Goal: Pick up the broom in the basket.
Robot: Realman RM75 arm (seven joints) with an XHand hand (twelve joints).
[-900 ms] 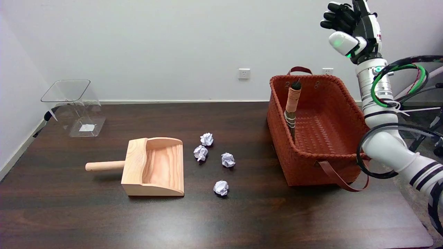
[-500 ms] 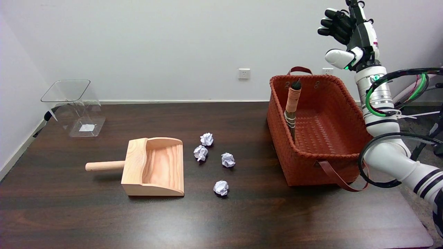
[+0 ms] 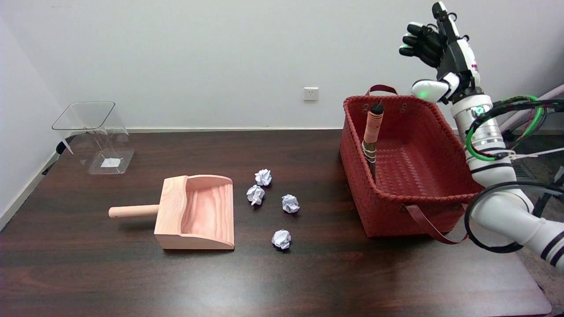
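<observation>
My robot hand (image 3: 434, 53) has drifted left, closer above the basket (image 3: 398, 211) — open, holding nothing — broom (image 3: 372, 136) still waiting inside.

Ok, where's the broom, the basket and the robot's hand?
broom (image 3: 372, 127), head view, on its wrapped handle
basket (image 3: 387, 211), head view, on its near woven wall
right hand (image 3: 434, 48), head view, on the middle of the hand

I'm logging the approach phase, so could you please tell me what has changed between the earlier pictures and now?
The right hand, open and holding nothing, has swung leftward in the picture toward the basket, its arm leaning over the basket's right side. The broom still leans inside the basket, untouched; dustpan and paper balls unchanged.
</observation>
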